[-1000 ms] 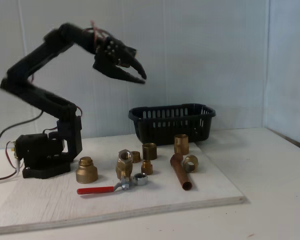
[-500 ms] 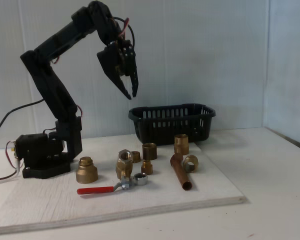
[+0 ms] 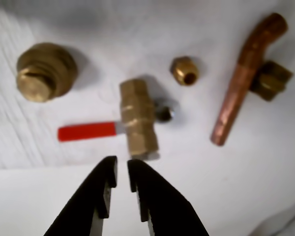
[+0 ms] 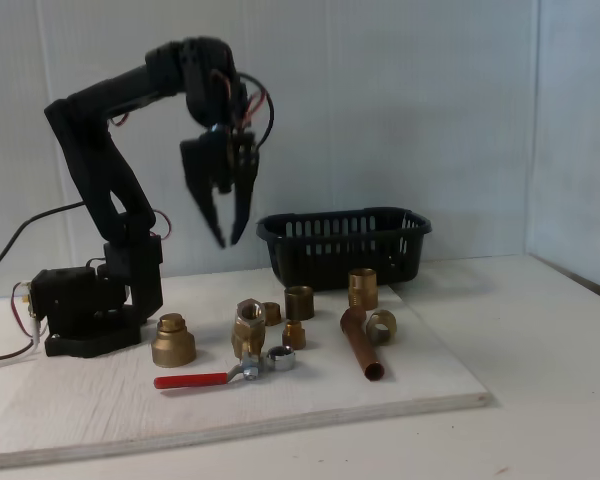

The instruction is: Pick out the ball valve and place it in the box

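In the wrist view, the black gripper [image 3: 122, 169] points at the ball valve [image 3: 137, 119]. Its two fingers are nearly together, with a thin gap, and hold nothing. The valve's red handle [image 3: 86, 131] sticks out left. A fat brass fitting [image 3: 45, 72] lies upper left and a copper pipe [image 3: 241, 78] lies right. In the fixed view, the gripper [image 4: 226, 240] hangs above the white board [image 4: 400, 385]. The ball valve [image 4: 242, 345] lies on the board, near the front. The black box [image 4: 345, 245] stands behind the fittings.

Pale wall [image 4: 430, 100], white board [image 4: 100, 410]
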